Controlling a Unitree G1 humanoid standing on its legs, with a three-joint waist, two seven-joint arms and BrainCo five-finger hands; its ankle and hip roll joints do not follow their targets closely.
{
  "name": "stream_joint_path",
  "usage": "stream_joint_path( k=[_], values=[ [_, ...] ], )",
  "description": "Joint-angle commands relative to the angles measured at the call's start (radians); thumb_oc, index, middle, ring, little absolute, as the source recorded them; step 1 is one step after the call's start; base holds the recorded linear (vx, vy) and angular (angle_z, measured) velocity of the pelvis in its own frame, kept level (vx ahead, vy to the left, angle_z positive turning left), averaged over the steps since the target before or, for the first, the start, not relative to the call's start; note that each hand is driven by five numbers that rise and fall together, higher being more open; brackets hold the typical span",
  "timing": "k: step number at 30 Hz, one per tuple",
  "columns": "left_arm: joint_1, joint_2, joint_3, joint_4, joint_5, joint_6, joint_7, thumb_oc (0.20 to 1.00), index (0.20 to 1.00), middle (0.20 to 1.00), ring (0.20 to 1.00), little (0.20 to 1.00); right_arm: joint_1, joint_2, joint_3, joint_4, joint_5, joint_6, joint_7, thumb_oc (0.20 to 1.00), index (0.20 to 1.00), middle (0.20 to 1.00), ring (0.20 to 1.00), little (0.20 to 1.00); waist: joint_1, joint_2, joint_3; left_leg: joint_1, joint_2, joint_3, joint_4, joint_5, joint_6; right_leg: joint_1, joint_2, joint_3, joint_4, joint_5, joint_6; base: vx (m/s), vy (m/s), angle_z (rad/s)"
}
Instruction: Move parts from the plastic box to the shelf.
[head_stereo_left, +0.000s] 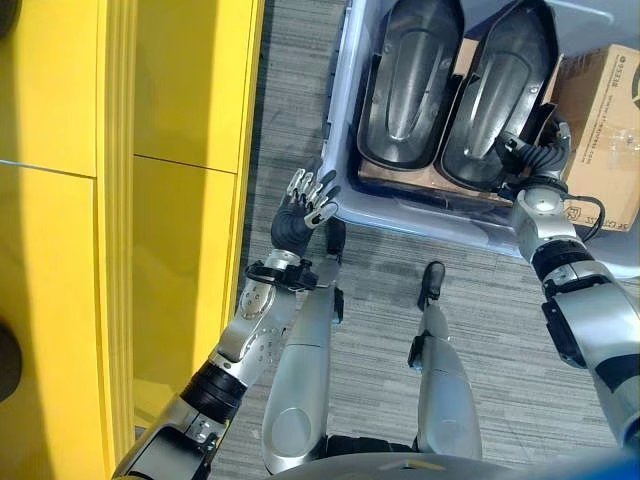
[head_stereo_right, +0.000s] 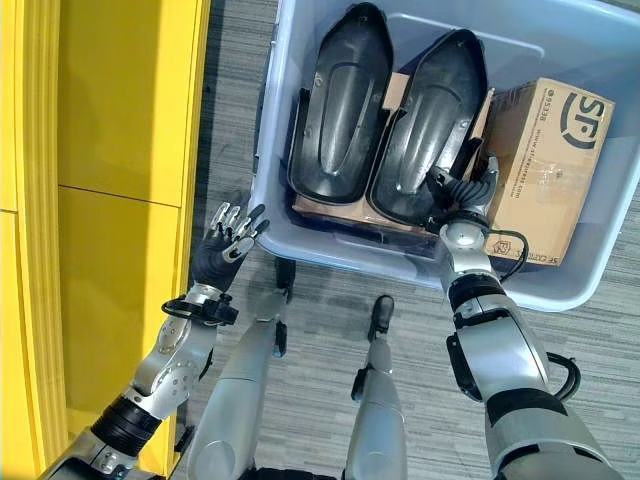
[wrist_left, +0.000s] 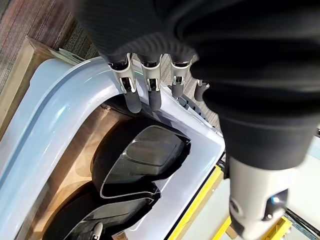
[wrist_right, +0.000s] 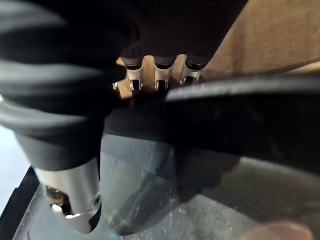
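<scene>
Two black moulded parts lie side by side, hollow side up, in the plastic box (head_stereo_right: 300, 240) on a cardboard sheet, packed beside a cardboard carton (head_stereo_right: 545, 170) that likely keeps them from sliding. The right hand (head_stereo_right: 460, 195) reaches over the box's near wall to the near end of the right-hand part (head_stereo_right: 430, 130), fingers hooked over its edge but not clamped there. The left hand (head_stereo_left: 305, 210) hovers, fingers relaxed and apart, just outside the box's near-left corner, short of the left-hand part (head_stereo_right: 340, 100).
</scene>
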Motion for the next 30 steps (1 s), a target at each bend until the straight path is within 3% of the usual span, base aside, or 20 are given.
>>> stream_joint_path(
  k=[1, 13, 14, 17, 18, 24, 25, 30],
  values=[
    [0.007, 0.014, -0.006, -0.112, -0.007, -0.049, 0.007, 1.0, 1.0, 1.0, 1.0, 1.0, -0.058, -0.109, 0.033, 0.048, 0.008, -0.016, -0.013, 1.0, 1.0, 1.0, 1.0, 1.0, -0.006, 0.042, -0.017, -0.06, 0.051, -0.042, 0.083, -0.056, -0.056, 0.02, -0.056, -0.011, 0.16, -0.071, 0.003, 0.0, 0.0, 0.0],
    [0.01, 0.023, -0.007, -0.124, -0.004, -0.052, 0.02, 1.0, 1.0, 1.0, 1.0, 1.0, -0.132, -0.153, 0.063, 0.123, 0.016, 0.004, -0.017, 1.0, 1.0, 1.0, 1.0, 1.0, -0.014, 0.058, -0.017, -0.174, 0.041, -0.046, 0.164, -0.089, -0.039, -0.12, -0.029, 0.027, 0.259, -0.106, -0.009, 0.0, 0.007, -0.02],
    [0.011, 0.023, -0.011, -0.122, -0.004, -0.053, 0.023, 1.0, 1.0, 1.0, 1.0, 1.0, -0.13, -0.149, 0.068, 0.133, 0.019, 0.007, -0.015, 1.0, 1.0, 1.0, 1.0, 1.0, -0.015, 0.057, -0.017, -0.169, 0.038, -0.052, 0.178, -0.126, -0.045, -0.126, -0.025, 0.033, 0.278, -0.131, -0.01, 0.07, -0.013, -0.02],
    [0.006, 0.024, -0.016, -0.121, -0.006, -0.052, 0.023, 1.0, 1.0, 1.0, 1.0, 1.0, -0.132, -0.141, 0.072, 0.148, 0.021, 0.015, -0.004, 1.0, 1.0, 1.0, 1.0, 1.0, -0.015, 0.061, -0.017, -0.181, 0.04, -0.051, 0.186, -0.128, -0.041, -0.151, -0.02, 0.037, 0.297, -0.136, -0.011, 0.02, -0.003, -0.02],
    [0.002, 0.026, -0.018, -0.119, -0.007, -0.054, 0.021, 1.0, 1.0, 1.0, 1.0, 1.0, -0.129, -0.137, 0.073, 0.147, 0.03, 0.015, 0.006, 0.2, 0.2, 0.2, 0.2, 0.2, -0.016, 0.062, -0.017, -0.181, 0.043, -0.052, 0.188, -0.129, -0.041, -0.154, -0.02, 0.038, 0.301, -0.139, -0.012, -0.01, -0.017, -0.04],
    [-0.007, 0.026, -0.021, -0.105, -0.016, -0.057, 0.011, 1.0, 1.0, 1.0, 1.0, 1.0, -0.096, -0.127, 0.064, 0.131, 0.045, 0.005, 0.024, 0.2, 0.2, 0.2, 0.2, 0.2, -0.02, 0.056, -0.017, -0.153, 0.043, -0.054, 0.167, -0.117, -0.042, -0.126, -0.014, 0.033, 0.292, -0.14, -0.014, -0.02, 0.0, 0.0],
    [-0.011, 0.026, -0.017, -0.103, -0.018, -0.059, 0.01, 1.0, 1.0, 1.0, 1.0, 1.0, -0.079, -0.12, 0.057, 0.112, 0.049, -0.004, 0.023, 0.2, 0.2, 0.2, 0.2, 0.2, -0.021, 0.054, -0.017, -0.148, 0.046, -0.047, 0.151, -0.082, -0.035, -0.122, -0.012, 0.028, 0.282, -0.118, -0.014, -0.08, -0.001, 0.01],
    [-0.012, 0.026, -0.007, -0.086, -0.028, -0.062, 0.002, 1.0, 1.0, 1.0, 1.0, 1.0, -0.012, -0.1, 0.021, 0.023, 0.057, -0.033, 0.014, 0.2, 0.2, 0.2, 0.2, 0.2, -0.024, 0.038, -0.017, -0.051, 0.053, -0.05, 0.09, -0.058, -0.043, -0.027, -0.019, 0.01, 0.236, -0.102, -0.01, -0.03, -0.04, 0.04]
  ],
)
